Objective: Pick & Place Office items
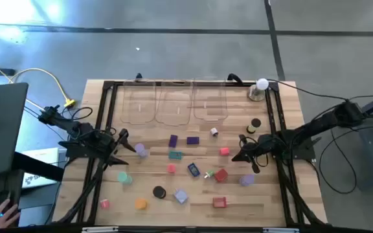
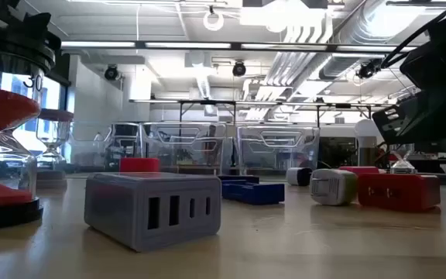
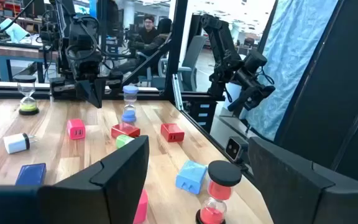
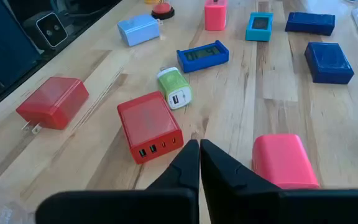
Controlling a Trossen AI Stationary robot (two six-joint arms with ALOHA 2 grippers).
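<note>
Coloured office items (image 1: 174,155) scattered over the lower half of the wooden surface (image 1: 283,200), left claw (image 1: 123,146) at centre left, fingers spread, holding nothing, right claw (image 1: 239,155) at centre right beside a pink block (image 1: 224,151), fingers pressed together, empty

Small coloured office items (image 1: 193,169), chargers and sand timers, lie scattered, unheld, across the wooden table (image 1: 277,200).

Left gripper (image 3: 194,171) open at bottom centre; red hourglass (image 3: 218,193) between fingers, blue charger (image 3: 190,176) beside.
</note>
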